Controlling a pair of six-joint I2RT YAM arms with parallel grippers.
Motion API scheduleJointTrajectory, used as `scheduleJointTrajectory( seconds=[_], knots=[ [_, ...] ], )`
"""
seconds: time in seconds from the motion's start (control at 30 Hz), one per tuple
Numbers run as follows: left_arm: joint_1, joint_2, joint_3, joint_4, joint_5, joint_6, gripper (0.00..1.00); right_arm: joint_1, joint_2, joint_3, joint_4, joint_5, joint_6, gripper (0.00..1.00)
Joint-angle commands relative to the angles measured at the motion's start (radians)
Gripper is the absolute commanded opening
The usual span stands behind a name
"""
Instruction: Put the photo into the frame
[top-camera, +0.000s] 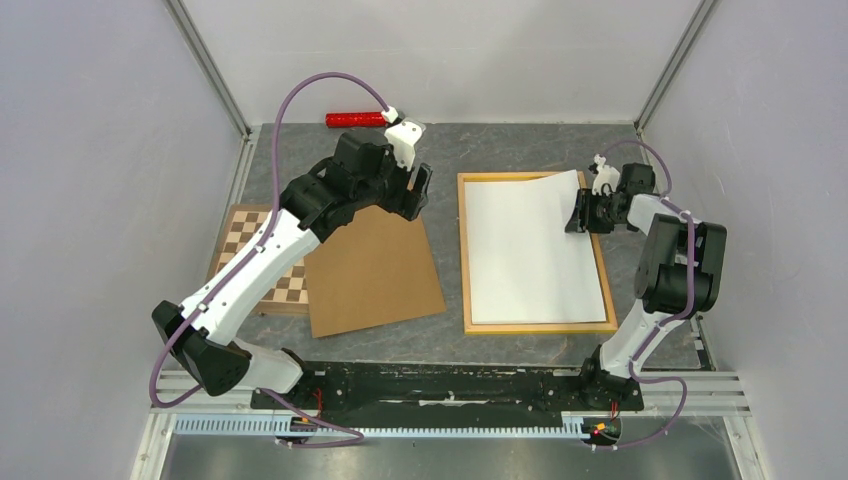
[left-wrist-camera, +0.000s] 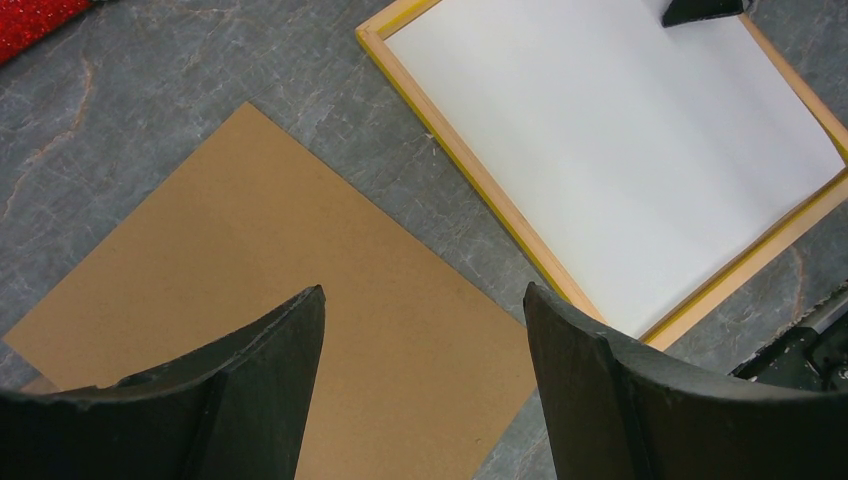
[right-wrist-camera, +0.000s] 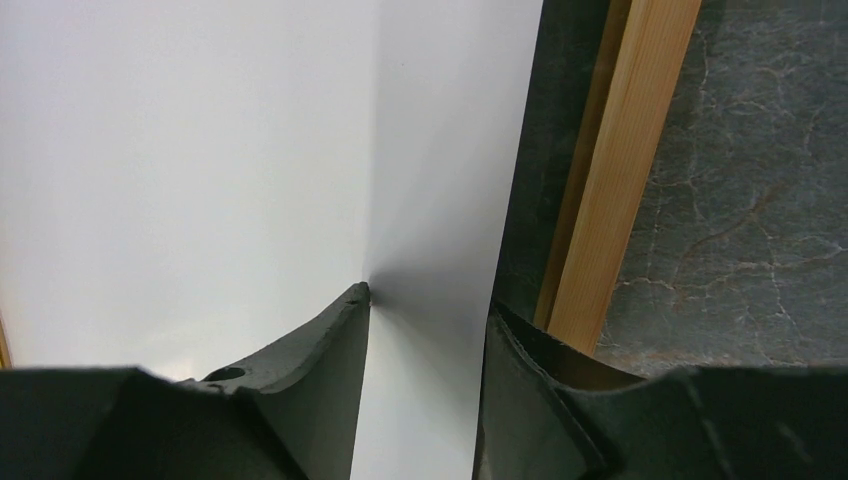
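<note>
at the far right corner of the frame, the right gripper (right-wrist-camera: 428, 300) has its two fingers partly apart, with a clear gap between them. white paper shows through that gap. the tip of its left finger (right-wrist-camera: 345, 330) touches the plain white back of the photo (top-camera: 530, 250), and a soft crease fans out from that tip. the other finger sits just beside the photo's right edge. nothing is clamped between the jaws. the photo lies back-side up inside the frame (top-camera: 465, 260), covering nearly all of the opening within the yellow-orange rails. its right edge by the gripper is lifted, with a dark band of shadow between it and the wooden rail. its far right corner rides up over the far rail. across the table, the left gripper (left-wrist-camera: 424, 290) hangs wide open above the far edge of the brown backing board (top-camera: 370, 270), holding nothing. that board lies flat on the grey table (top-camera: 520, 145), just left of the frame and apart from it. its left edge overlaps the chessboard (top-camera: 245, 235). a red glittery roll (top-camera: 355, 120) lies at the back of the table, behind the left arm's wrist.
</note>
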Motion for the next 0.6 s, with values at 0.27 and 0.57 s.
scheduleJointTrajectory(
  seconds=[0.27,0.57],
  knots=[
    [0.005,-0.032,-0.008,0.028,0.012,0.004,0.8,0.014,-0.023,0.041,0.021,0.04,-0.003,0.46],
    [0.005,-0.038,-0.013,0.032,0.012,0.004,0.8,0.014,-0.069,-0.04,0.092,0.07,0.041,0.45]
  ],
)
